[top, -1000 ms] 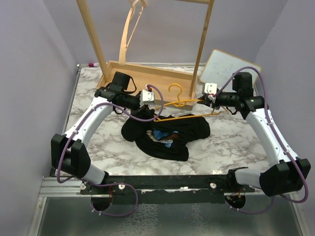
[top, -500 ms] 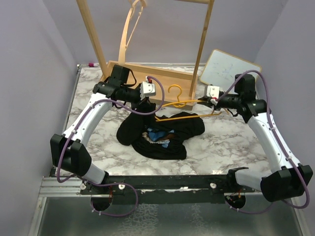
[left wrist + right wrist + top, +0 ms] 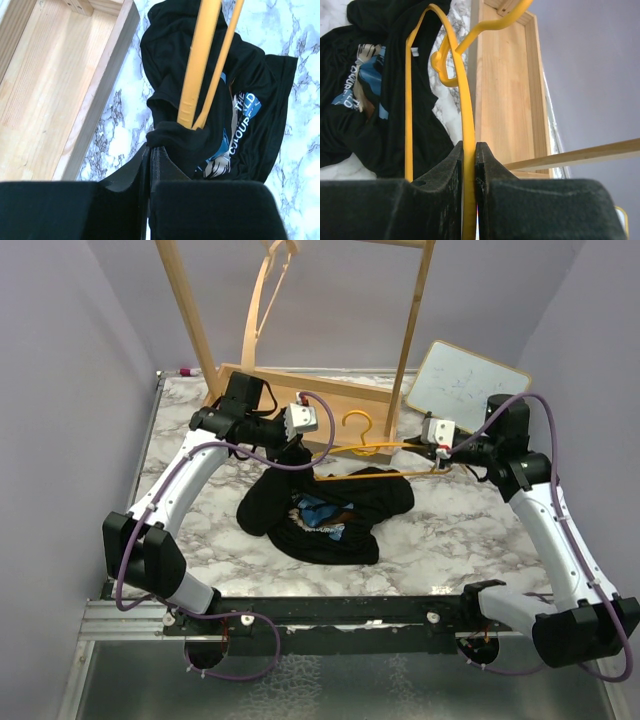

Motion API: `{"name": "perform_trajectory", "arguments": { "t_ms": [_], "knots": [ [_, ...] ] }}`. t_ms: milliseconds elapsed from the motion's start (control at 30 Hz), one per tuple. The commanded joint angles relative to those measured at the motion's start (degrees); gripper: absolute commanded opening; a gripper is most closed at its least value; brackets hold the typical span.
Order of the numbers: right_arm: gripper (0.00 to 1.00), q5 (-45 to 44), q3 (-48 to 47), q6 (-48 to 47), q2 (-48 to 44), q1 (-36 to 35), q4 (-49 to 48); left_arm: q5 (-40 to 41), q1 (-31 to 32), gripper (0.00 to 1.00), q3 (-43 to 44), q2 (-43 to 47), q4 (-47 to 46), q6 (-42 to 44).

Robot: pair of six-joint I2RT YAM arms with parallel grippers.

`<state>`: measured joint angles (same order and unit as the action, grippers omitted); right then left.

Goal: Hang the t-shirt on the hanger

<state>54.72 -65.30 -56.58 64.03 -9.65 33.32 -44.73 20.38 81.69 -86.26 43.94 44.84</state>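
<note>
The black t-shirt (image 3: pixel 330 515) with a blue, white and tan print lies bunched on the marble table, its top edge lifted. The yellow-orange hanger (image 3: pixel 375 450) hangs level above it, hook toward the back. My left gripper (image 3: pixel 293 452) is shut on a fold of the t-shirt (image 3: pixel 175 142), which is drawn over the hanger's left end (image 3: pixel 197 75). My right gripper (image 3: pixel 432 450) is shut on the hanger's right arm (image 3: pixel 467 150). The right wrist view shows the t-shirt (image 3: pixel 375 100) below the hanger.
A wooden clothes rack with a tray base (image 3: pixel 290 390) stands at the back, a pale wooden hanger (image 3: pixel 262 300) hanging on it. A white board (image 3: pixel 462 380) leans at the back right. The marble table (image 3: pixel 200 530) has walls on both sides.
My left gripper has lifted the shirt's edge up and back toward the rack, over the hanger's left end. My right arm has risen with the hanger.
</note>
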Motion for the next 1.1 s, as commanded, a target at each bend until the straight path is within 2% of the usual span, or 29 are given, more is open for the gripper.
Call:
{"name": "perform_trajectory", "arguments": {
  "t_ms": [0,300,467,533,833,967,1067],
  "knots": [
    [0.01,4.1,4.0,3.0,-2.3,0.1,-2.5,-1.0,0.7,0.00,1.8,1.4,-2.6,-4.2],
    [0.01,4.1,8.5,9.8,-2.2,0.1,-11.2,-3.5,6.2,0.00,5.9,1.1,-2.0,-8.2],
    [0.01,4.7,13.3,17.5,-3.5,0.1,-22.7,-3.8,8.3,0.00,6.8,1.3,-3.1,-10.2],
    [0.01,5.1,14.3,18.5,-3.4,0.1,-24.5,-3.6,8.9,0.00,7.3,1.2,-3.8,-11.0],
    [0.01,2.0,17.9,18.6,-4.1,0.1,-23.6,-1.0,9.2,0.00,12.1,0.0,-6.2,-13.4],
    [0.01,-4.5,20.2,19.2,-5.2,0.1,-24.4,0.0,9.2,0.00,15.4,-0.5,-4.3,-12.9],
    [0.01,-8.7,19.4,16.9,-5.2,0.1,-21.2,0.5,9.2,0.00,17.5,-0.8,-2.1,-12.6]
  ]
}}
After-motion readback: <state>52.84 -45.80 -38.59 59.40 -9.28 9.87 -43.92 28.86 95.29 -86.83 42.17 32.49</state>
